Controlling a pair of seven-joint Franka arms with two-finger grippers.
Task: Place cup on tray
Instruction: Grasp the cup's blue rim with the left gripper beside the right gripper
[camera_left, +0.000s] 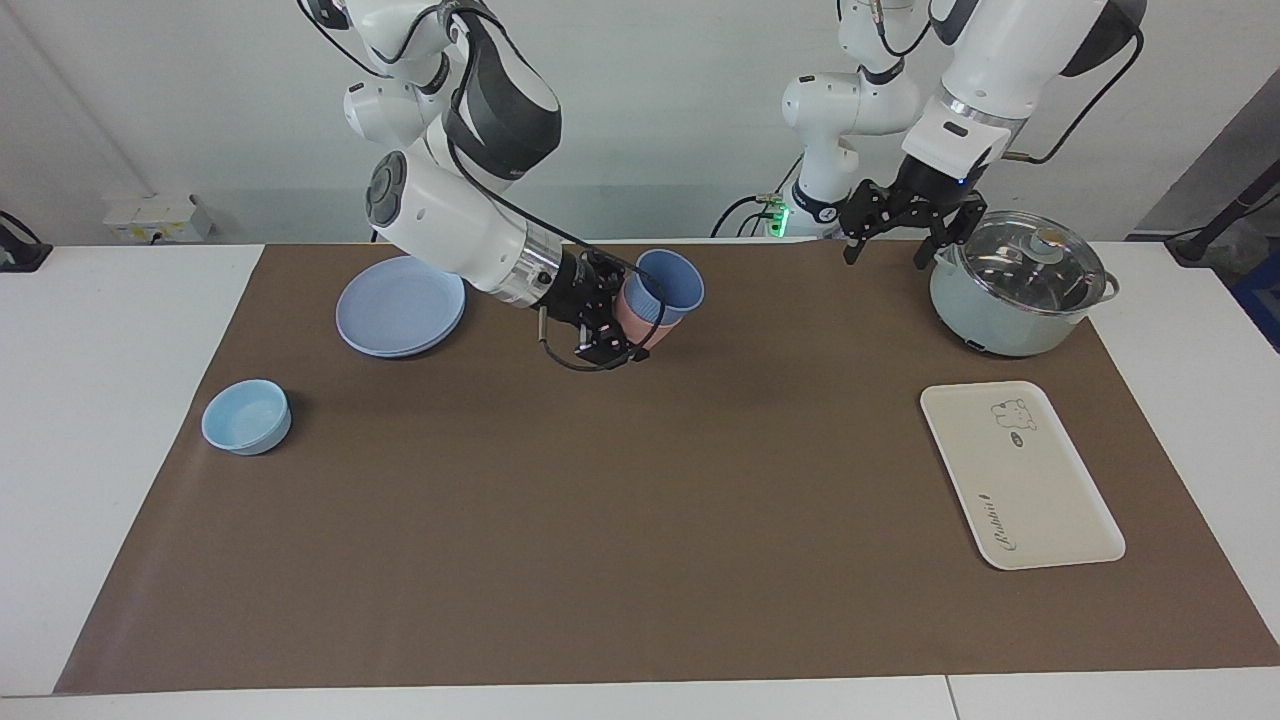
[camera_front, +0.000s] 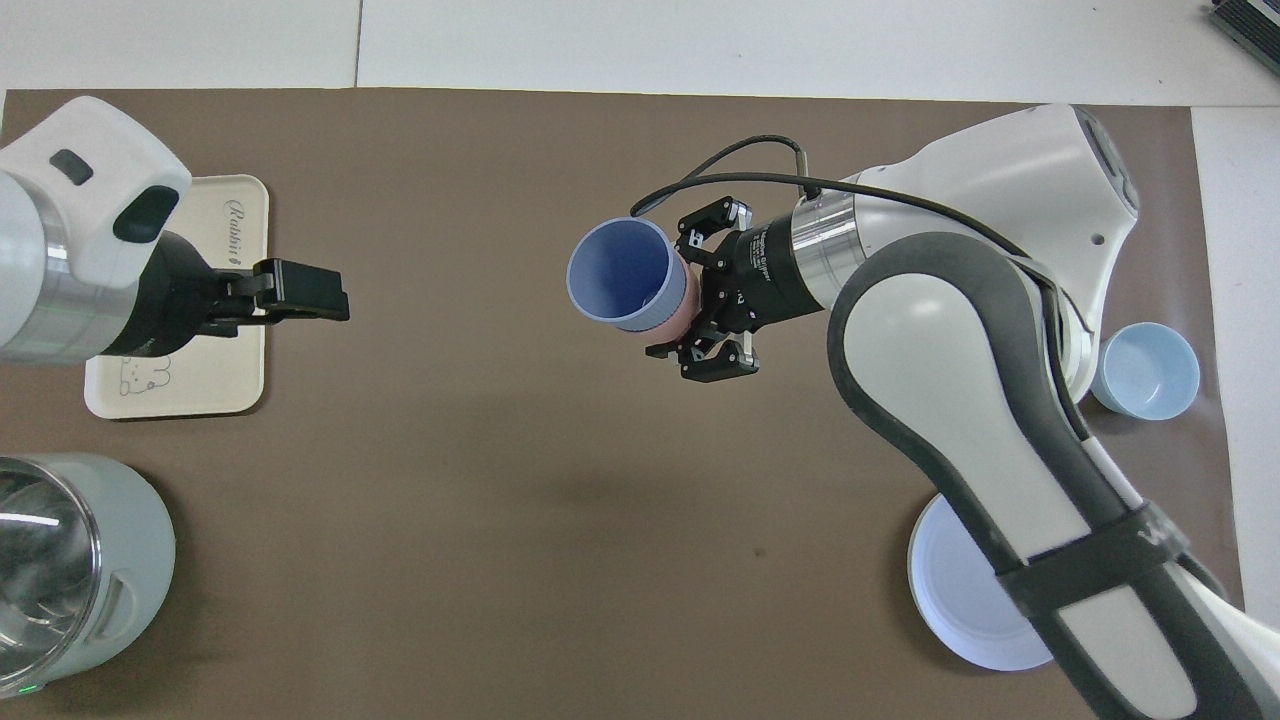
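Note:
The periwinkle-blue cup (camera_left: 670, 280) sits nested inside a salmon-pink tumbler (camera_left: 640, 318). My right gripper (camera_left: 625, 315) is shut on the pink tumbler and holds the pair tilted, mouth up and outward, above the middle of the brown mat. In the overhead view the cup (camera_front: 618, 272) shows its open mouth, with the pink tumbler (camera_front: 675, 310) between the right gripper's (camera_front: 690, 295) fingers. The cream-white tray (camera_left: 1020, 475) lies flat on the mat toward the left arm's end and holds nothing. My left gripper (camera_left: 888, 258) is open and raised beside the pot; in the overhead view it (camera_front: 300, 290) overlaps the tray (camera_front: 215, 380).
A grey-green pot with a glass lid (camera_left: 1015, 285) stands nearer to the robots than the tray. A round blue plate (camera_left: 400, 305) and a squat light-blue bowl (camera_left: 247, 416) lie toward the right arm's end. The brown mat (camera_left: 640, 520) covers the table.

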